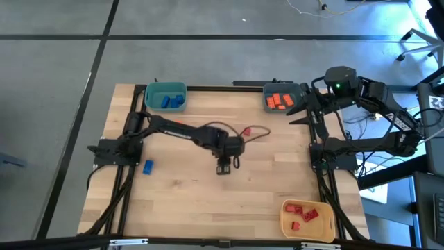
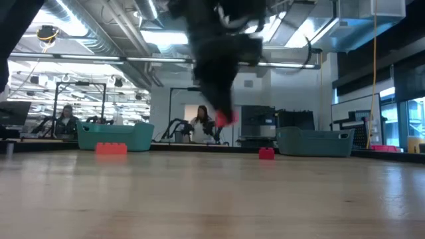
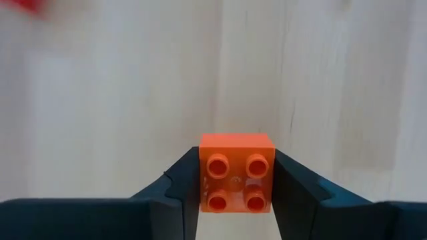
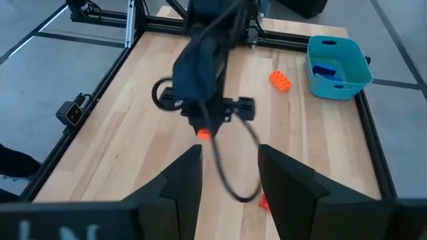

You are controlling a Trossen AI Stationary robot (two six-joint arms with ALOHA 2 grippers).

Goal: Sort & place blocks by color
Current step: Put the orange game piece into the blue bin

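Gripping an orange four-stud block mid-tabletop, left claw clamped on its flanks, presumably for carrying to the grey-blue bin of orange blocks, far right. Right claw parked above that far-right corner, jaws apart, empty. Pale wooden tabletop; open workshop beyond, seated people.

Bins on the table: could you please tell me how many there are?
3: a teal bin at the high view's upper left, a grey-blue bin at upper right, a yellow bin at lower right.
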